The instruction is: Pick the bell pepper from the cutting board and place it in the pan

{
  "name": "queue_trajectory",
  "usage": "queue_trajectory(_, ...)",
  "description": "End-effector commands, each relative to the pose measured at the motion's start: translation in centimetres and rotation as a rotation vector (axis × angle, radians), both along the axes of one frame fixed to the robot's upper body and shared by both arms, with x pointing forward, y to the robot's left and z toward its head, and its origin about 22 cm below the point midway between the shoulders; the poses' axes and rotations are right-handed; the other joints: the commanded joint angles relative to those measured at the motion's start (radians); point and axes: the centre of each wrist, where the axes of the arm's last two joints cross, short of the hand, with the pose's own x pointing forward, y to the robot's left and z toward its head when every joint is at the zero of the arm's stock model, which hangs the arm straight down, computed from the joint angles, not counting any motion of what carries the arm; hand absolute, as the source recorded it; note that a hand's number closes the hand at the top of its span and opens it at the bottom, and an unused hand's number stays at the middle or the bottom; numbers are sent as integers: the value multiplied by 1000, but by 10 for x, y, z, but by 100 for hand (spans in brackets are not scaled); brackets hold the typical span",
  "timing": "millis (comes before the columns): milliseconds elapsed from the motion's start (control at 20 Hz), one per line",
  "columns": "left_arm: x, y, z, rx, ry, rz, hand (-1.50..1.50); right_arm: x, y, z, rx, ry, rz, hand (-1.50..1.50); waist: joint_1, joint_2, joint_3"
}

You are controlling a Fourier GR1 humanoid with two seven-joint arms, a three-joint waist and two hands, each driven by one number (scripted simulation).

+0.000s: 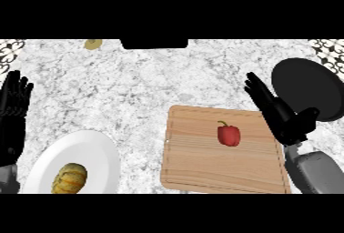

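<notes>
Red bell pepper (pixel 229 134) sitting upright-ish on the cutting board (pixel 222 170), right of middle, pan (pixel 309 88) off to the far right on the bench. Probably light, smooth and a bit slippery, hollow so squashable; best grabbed round the fat middle, not the stem. Right hand (pixel 279 116) just beside the board with fingers straight and holding nothing, left hand (pixel 13 104) resting open at the left edge
</notes>
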Motion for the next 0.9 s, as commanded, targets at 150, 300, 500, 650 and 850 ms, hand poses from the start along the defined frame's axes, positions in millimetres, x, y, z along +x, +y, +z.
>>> queue_trajectory(150,19,-21,-11,-40,87,-44,0,14,1,1,-152,-14,349,150,28,11,-17)
queue_trajectory(300,28,-42,-9,-77,191,-109,0,11,10,-4,-355,-44,458,150,19,9,-17)
queue_trajectory(500,21,-39,-33,-115,214,-35,0,-10,-52,10,-444,-454,210,-150,-49,-4,-16)
queue_trajectory(650,30,-42,-22,-123,210,-60,0,-13,-88,29,-585,-566,160,-150,-26,-3,-17)
queue_trajectory(850,26,-45,-29,-100,216,-80,0,-32,-107,75,-712,-530,228,-150,-6,-4,-19)
